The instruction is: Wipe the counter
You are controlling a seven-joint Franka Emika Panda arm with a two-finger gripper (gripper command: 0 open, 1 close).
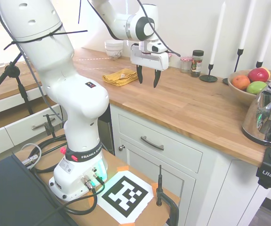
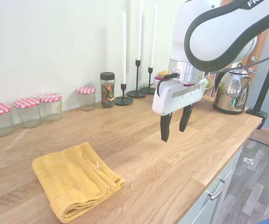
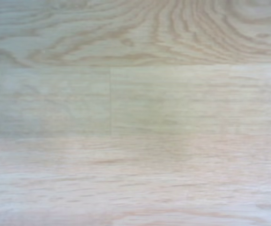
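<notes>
In the first exterior view the pincer [image 1: 147,78] hangs above the counter [image 1: 182,106], fingers pointing down, spread apart and holding nothing. The counter lies right beneath it and runs on to both sides. Just beside the pincer, toward the arm's base side, a folded yellow cloth [image 1: 120,76] rests on the wood. Behind the pincer, by the wall, stands a white bowl [image 1: 114,48]; on the other side are a spice jar [image 1: 197,63], a candle holder [image 1: 209,75], a fruit bowl [image 1: 248,89] and — furthest off — a shiny kettle [image 1: 266,114].

In the second exterior view the pincer [image 2: 175,125] is released and hovers clear of the counter [image 2: 139,154]. The cloth [image 2: 74,179] lies well apart from it, nearer the front edge. Along the wall behind are jars with checked lids [image 2: 29,111], the spice jar [image 2: 107,89] and tall white candles [image 2: 123,51]; the kettle [image 2: 231,91] stands past the pincer.

The wrist view shows only wood — the counter [image 3: 135,113] straight below, with plank seams and curved grain.
</notes>
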